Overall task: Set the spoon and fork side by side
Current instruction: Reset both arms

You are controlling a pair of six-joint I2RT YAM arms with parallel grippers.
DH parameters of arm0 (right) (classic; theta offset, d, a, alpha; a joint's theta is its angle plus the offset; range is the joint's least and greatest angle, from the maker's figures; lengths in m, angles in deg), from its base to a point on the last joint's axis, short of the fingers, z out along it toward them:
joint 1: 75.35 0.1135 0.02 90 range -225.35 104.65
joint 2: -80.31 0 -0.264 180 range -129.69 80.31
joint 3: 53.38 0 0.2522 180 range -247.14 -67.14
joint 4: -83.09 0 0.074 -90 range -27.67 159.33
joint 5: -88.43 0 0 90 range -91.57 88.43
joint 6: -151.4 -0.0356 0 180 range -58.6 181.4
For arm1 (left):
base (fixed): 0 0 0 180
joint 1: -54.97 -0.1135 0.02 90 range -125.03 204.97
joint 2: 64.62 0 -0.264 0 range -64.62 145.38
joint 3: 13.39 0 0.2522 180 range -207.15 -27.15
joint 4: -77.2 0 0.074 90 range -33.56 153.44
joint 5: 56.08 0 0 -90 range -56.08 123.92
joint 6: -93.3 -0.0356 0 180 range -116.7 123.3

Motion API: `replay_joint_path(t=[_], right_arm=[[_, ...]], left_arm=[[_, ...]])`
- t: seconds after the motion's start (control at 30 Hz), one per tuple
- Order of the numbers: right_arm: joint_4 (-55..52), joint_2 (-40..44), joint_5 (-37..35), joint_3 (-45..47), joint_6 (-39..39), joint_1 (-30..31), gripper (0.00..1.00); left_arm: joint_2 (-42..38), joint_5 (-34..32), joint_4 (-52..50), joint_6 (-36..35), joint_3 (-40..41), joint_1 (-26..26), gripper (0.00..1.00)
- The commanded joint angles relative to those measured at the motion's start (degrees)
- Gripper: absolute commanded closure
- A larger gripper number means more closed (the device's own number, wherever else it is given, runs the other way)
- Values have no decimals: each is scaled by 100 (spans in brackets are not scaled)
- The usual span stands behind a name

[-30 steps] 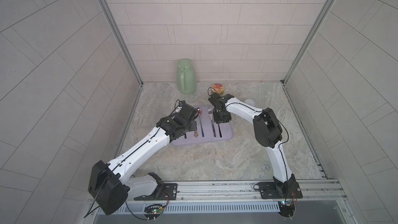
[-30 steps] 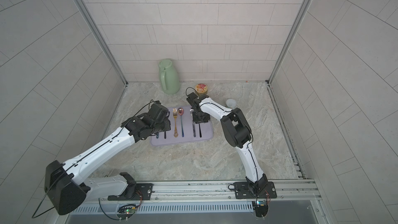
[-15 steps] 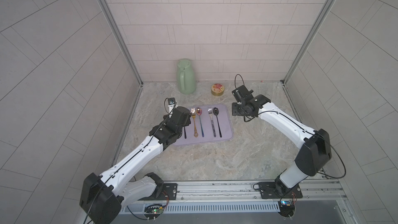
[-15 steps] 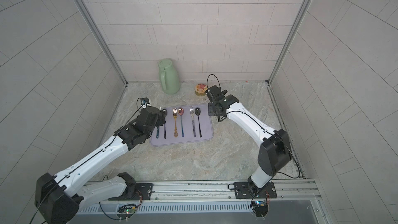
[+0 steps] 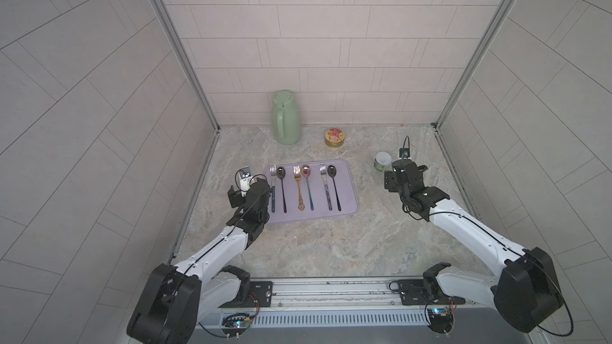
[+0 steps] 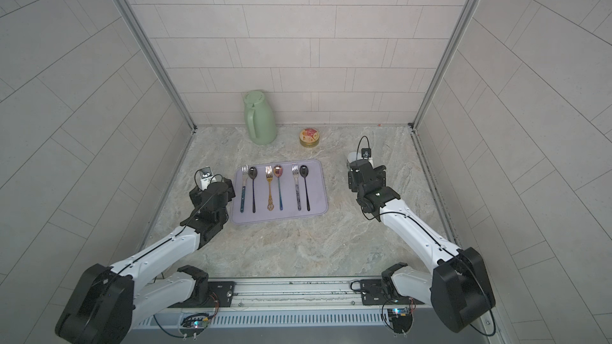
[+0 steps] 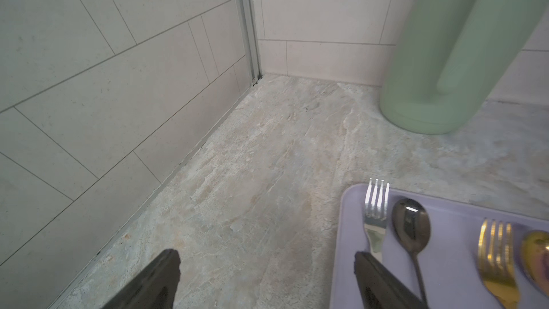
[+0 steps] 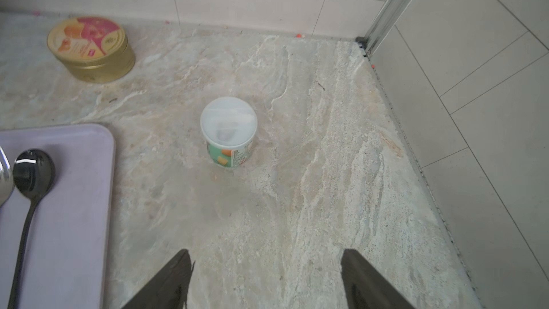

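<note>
tray point(image 5: 347, 193): lilac, flat on the bench point(image 5: 331, 246), mid-field, rounded corners.
cutlery: six pieces on the tray, heads toward the back wall point(image 5: 331, 61), handles toward the robot, three fork-and-spoon pairs.
left pair: blue fork point(image 5: 272, 175) with dark spoon point(image 5: 281, 173) just beside it, hard by the tray's left edge.
middle pair: gold fork point(image 5: 297, 177) and pink spoon point(image 5: 306, 172), side by side.
right pair: grey fork point(image 5: 323, 173) and black spoon point(image 5: 332, 172), side by side, with a bare strip of tray to their right.
left fingers point(image 7: 160, 277): wide open, holding nothing. one is over the tray's left rim at the blue fork's handle, the other over bare bench. touching the fork or not, cannot tell.
right fingers point(image 8: 169, 277): wide apart and empty, over bare bench right of the tray, with the cup point(image 8: 228, 132) ahead and apart.
room left: a narrow strip of bench between the tray and the left wall point(image 5: 99, 127).
room right: broad bench out to the right wall point(image 5: 530, 127), only the cup in it.
room front: open bench from the tray's near edge to the rail point(image 5: 331, 287).
back: jug point(image 5: 286, 117) and tin point(image 5: 335, 136) by the back wall, apart from the tray.
</note>
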Motion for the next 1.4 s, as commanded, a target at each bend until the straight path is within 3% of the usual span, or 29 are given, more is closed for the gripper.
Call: replay_joint_path(t=[0.0, 0.13, 0.3, 0.37, 0.47, 0.5, 0.6, 0.67, 0.77, 0.83, 0.93, 1.0, 1.37], right_arm=[[2007, -15, 288, 829, 868, -424, 15], [3616, -501, 885, 1576, 1352, -849, 10], [5232, -1383, 1279, 1870, 1541, -1155, 4], [5214, -1576, 1344, 1730, 1749, -1183, 4], [5704, -1883, 1207, 1784, 1409, -1469, 4], [5679, -1832, 1490, 1865, 1269, -1658, 4], [6974, -2325, 1801, 2244, 998, -1955, 0], [6083, -2086, 1895, 1969, 1009, -1982, 0], [6663, -2261, 1981, 2122, 982, -2026, 0], [6042, -2081, 1993, 1987, 992, -2027, 0], [6573, -2227, 1991, 2114, 986, -2029, 0], [6143, -2095, 2003, 1995, 976, -2027, 0], [6200, -2143, 1990, 2006, 967, -2033, 0]], left_arm=[[270, 548, 1397, -177, 214, -315, 6], [898, 1227, 2004, -98, 245, -682, 4], [1351, 1987, 2373, -332, 144, -935, 4], [1672, 2192, 2870, -437, 233, -961, 5], [2098, 2487, 2884, -624, 48, -962, 8], [2144, 2508, 2816, -630, -30, -966, 8], [2163, 2483, 3010, -599, 63, -962, 7], [2256, 2435, 2984, -574, 23, -973, 5], [2420, 2552, 3100, -594, 1, -1006, 5], [2410, 2596, 2687, -449, -156, -1115, 5], [2416, 2938, 2474, -299, -285, -1346, 4], [2425, 2941, 2500, -307, -283, -1353, 2], [2412, 2936, 2501, -306, -276, -1339, 1]])
